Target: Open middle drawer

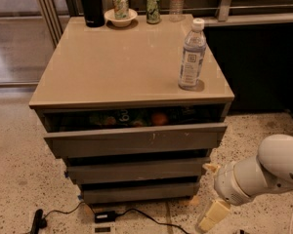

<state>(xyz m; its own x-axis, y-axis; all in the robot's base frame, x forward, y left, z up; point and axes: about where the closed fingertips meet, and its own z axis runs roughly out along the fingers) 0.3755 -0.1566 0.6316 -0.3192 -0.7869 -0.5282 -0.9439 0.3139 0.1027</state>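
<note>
A: Where is the middle drawer (136, 170)?

B: In the cabinet (102, 65), second of three slanted fronts, under the wide top drawer (136, 141) and above the narrow lowest drawer (136, 193). Its front sits back beneath the top one's lip, with only a dark slit above it.

A: And the gripper (211, 217)?

B: Low at the right, off the cabinet's front right corner, below and to the right of the middle drawer's right end. It points down and left toward the floor (19, 179). Its fingers are apart. The white arm (263, 172) runs off the right edge.

A: What about edges?

B: The top drawer stands ajar and overhangs the middle one. A water bottle (192, 50) stands upright near the top's front right edge.

A: Is there room to move?

B: Speckled floor lies open before the fronts. A black cable (146, 218) and a small black block (105, 216) lie by the cabinet's foot, left of the gripper.
</note>
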